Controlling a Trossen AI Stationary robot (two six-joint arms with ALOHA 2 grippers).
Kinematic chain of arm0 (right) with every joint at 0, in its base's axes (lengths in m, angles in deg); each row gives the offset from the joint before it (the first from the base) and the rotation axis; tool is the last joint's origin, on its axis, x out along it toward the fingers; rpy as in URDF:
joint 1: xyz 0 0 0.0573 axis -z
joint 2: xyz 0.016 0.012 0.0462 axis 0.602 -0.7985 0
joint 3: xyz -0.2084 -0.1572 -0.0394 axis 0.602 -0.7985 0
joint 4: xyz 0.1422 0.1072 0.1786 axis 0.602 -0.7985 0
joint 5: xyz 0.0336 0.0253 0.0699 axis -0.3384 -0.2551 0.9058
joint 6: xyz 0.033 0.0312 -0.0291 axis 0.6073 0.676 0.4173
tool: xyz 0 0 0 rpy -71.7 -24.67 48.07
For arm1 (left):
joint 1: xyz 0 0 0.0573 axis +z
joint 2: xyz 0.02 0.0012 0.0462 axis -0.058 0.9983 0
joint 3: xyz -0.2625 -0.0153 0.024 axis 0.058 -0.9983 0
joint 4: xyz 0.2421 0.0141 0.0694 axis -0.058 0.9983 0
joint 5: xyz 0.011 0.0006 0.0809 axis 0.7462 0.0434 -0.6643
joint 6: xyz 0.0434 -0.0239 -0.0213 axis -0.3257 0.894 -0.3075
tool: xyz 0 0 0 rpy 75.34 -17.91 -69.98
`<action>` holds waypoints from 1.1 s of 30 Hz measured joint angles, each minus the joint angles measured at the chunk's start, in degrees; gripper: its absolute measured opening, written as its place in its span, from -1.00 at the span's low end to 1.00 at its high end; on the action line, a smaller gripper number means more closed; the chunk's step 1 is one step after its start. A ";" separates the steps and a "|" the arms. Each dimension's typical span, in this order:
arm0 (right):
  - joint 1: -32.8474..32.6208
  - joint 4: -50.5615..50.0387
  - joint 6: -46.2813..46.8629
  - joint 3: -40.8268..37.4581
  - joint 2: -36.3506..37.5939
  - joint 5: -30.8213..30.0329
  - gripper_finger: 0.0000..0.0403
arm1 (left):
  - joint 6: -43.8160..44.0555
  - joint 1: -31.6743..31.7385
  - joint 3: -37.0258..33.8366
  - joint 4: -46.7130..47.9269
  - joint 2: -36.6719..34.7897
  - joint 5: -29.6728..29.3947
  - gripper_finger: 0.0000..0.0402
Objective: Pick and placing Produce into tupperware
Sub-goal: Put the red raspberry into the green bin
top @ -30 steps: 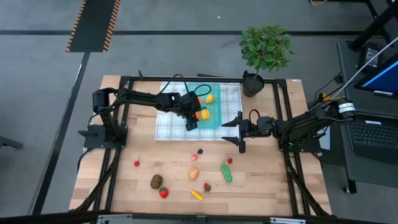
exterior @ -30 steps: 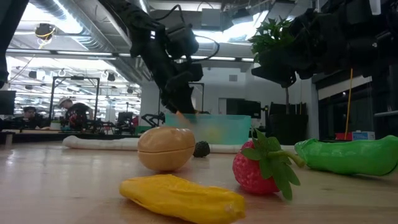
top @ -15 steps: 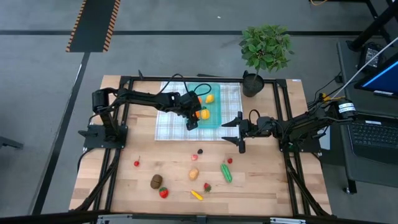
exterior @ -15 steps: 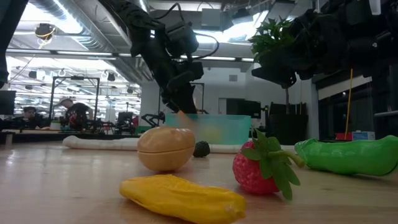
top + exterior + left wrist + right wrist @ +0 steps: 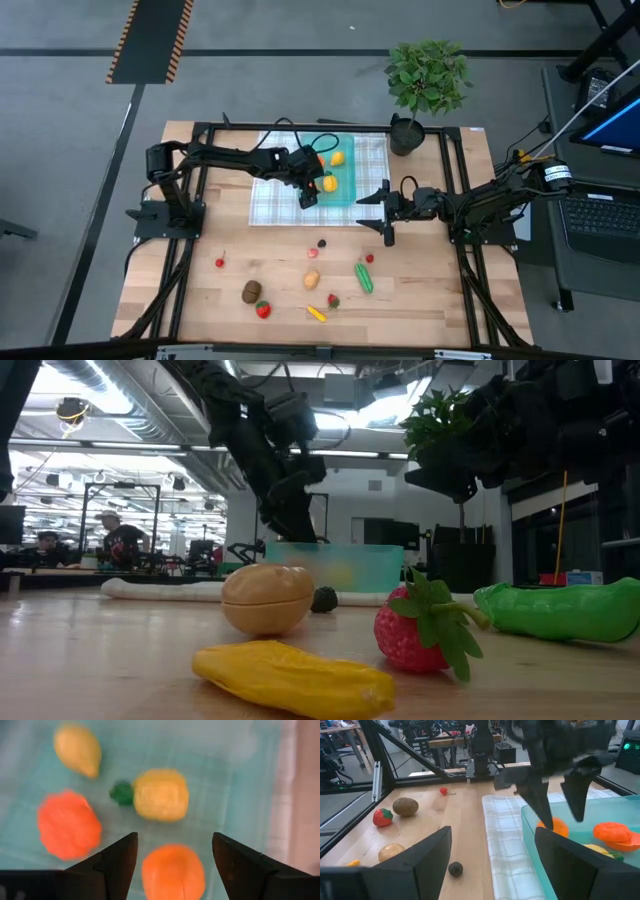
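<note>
The teal tupperware sits on a checked cloth at the table's far middle. In it lie a yellow lemon, a yellow piece with a green stem, an orange-red piece and an orange. My left gripper hovers open over the tupperware, fingers to either side above the orange. My right gripper waits open, right of the tupperware. More produce lies on the near wood: potato, cucumber, kiwi, strawberry.
A potted plant stands at the far right corner behind the tupperware. A cherry, a dark berry and a yellow piece also lie on the near half. The black frame rails run along the table's left and right sides.
In the low view, the orange piece that showed just under my left gripper's fingertips no longer shows there. The left gripper has risen a little above the tupperware's wall.
</note>
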 joint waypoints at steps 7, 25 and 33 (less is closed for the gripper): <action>0.00 0.83 -1.29 0.58 0.13 0.00 0.43 | -3.01 -5.52 0.02 -5.83 -6.04 -0.07 0.23; -1.67 -3.16 -9.69 7.39 0.27 0.07 0.43 | -4.91 -17.37 -12.96 -26.08 -14.88 -4.45 0.23; -3.99 -15.13 -13.86 8.49 6.08 0.02 0.43 | -2.74 -23.53 -26.76 -33.05 -27.42 -15.38 0.23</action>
